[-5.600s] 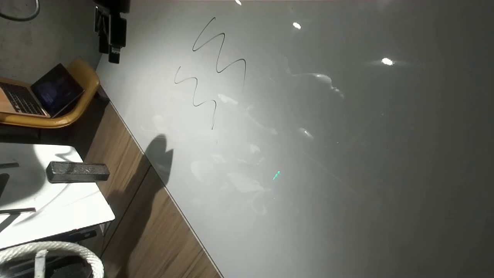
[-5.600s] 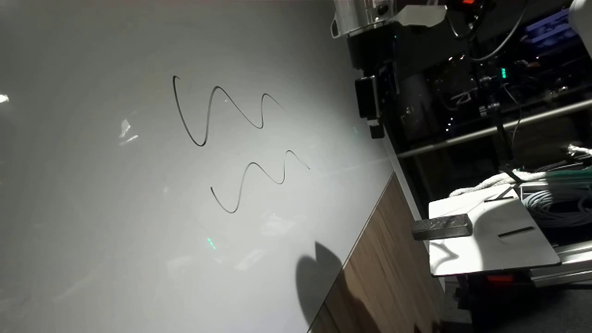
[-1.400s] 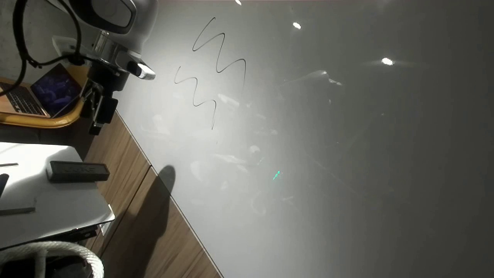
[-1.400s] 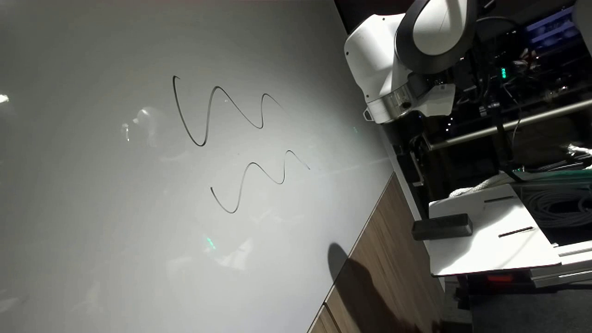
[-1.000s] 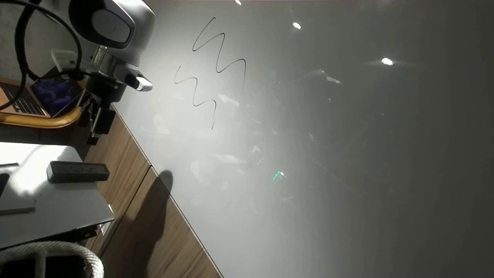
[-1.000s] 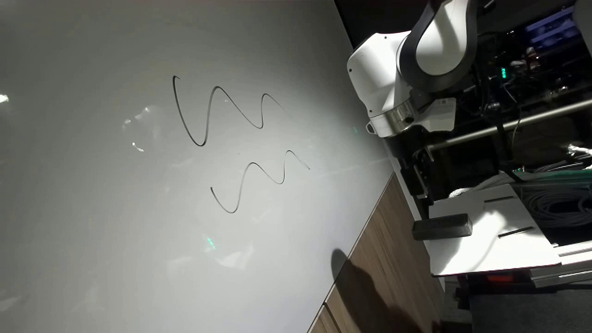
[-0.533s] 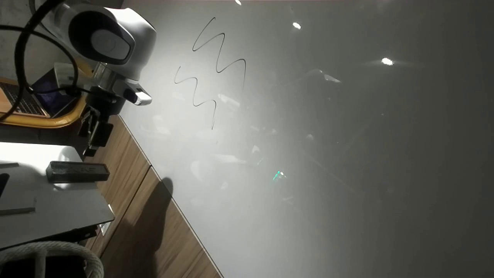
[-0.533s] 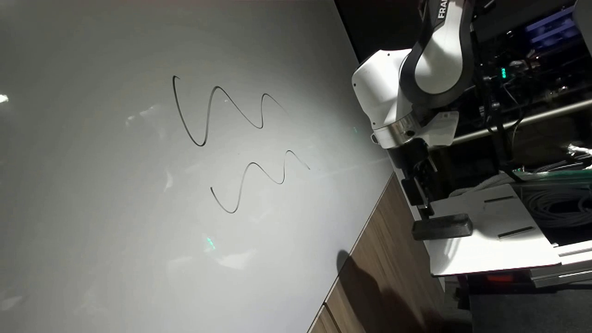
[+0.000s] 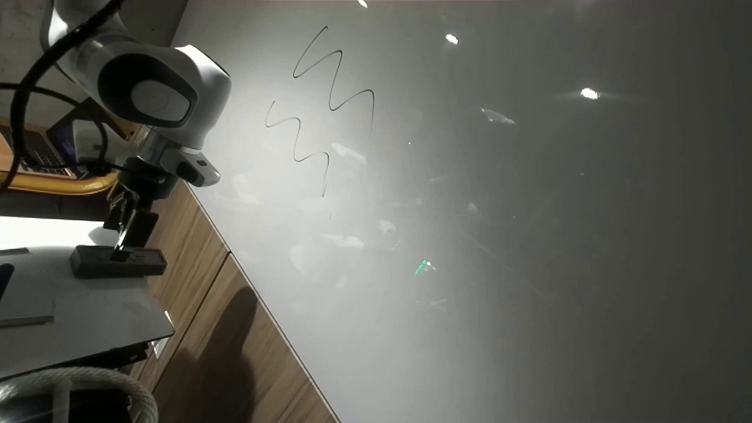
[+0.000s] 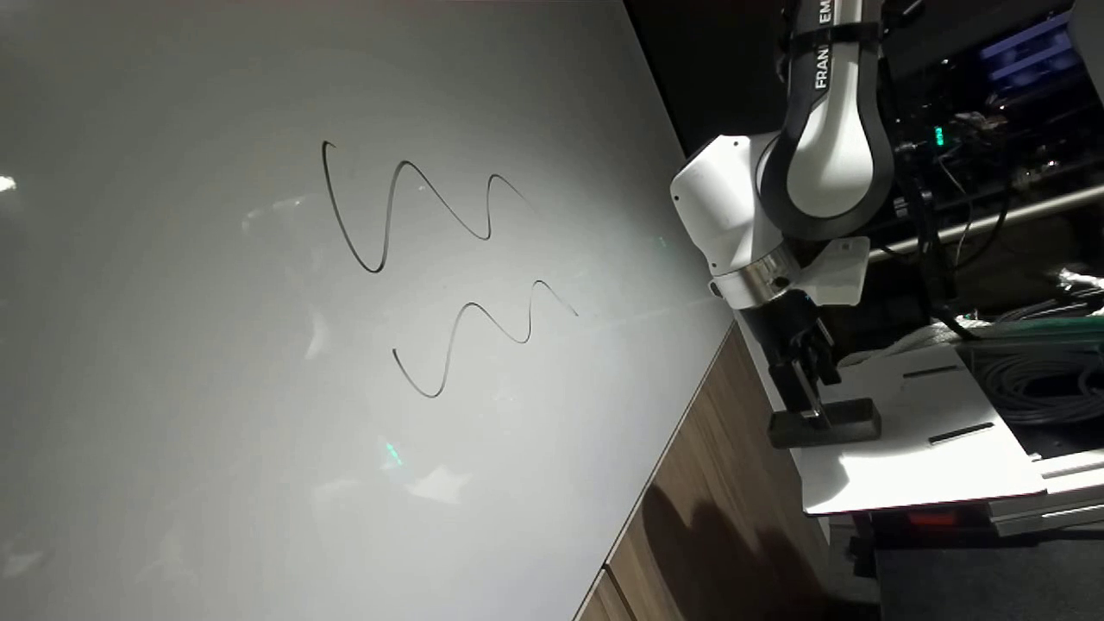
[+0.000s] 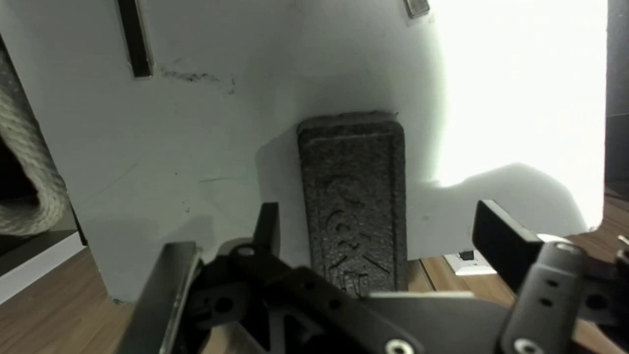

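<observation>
In the wrist view, the gripper (image 11: 376,216) is seen along the bottom, its jaws spread wide to either side of the block (image 11: 354,196), with gaps left between. The block is laid flat on the table (image 11: 221,128), right of centre; its long axis is seen running up and down that frame, one end pointed at the top, the lower end hidden by the gripper. In both exterior views the axis is seen nearly level, an end jutting past the table's edge. Rope (image 11: 49,196) is seen far left in the wrist view. Farther off, the whiteboard (image 10: 172,362) is marked with wavy lines (image 10: 390,203).
</observation>
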{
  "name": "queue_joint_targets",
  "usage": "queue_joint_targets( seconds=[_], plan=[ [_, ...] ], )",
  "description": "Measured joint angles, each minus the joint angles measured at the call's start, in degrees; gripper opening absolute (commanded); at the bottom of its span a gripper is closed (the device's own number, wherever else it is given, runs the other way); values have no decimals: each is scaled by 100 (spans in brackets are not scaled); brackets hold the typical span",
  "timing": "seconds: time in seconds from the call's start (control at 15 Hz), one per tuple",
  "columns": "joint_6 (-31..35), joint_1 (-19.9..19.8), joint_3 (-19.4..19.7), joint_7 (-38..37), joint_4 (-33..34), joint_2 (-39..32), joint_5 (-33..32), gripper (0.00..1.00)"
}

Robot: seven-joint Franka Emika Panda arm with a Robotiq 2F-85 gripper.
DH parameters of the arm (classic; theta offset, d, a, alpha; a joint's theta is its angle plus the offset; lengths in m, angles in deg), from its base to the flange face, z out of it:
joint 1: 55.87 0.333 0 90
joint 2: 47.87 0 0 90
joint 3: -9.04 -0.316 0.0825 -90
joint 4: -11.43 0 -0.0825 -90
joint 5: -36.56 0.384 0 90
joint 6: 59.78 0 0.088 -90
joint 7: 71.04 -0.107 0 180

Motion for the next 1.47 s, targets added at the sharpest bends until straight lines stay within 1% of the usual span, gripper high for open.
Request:
queue_joint_targets(
  seconds=[0.4,1.4,1.47],
  plan=[
    [11,3,180,-172,3,-184,-487,100],
    [112,177,198,-270,28,-395,-502,100],
    [112,182,200,-284,36,-395,-503,93]
  ],
)
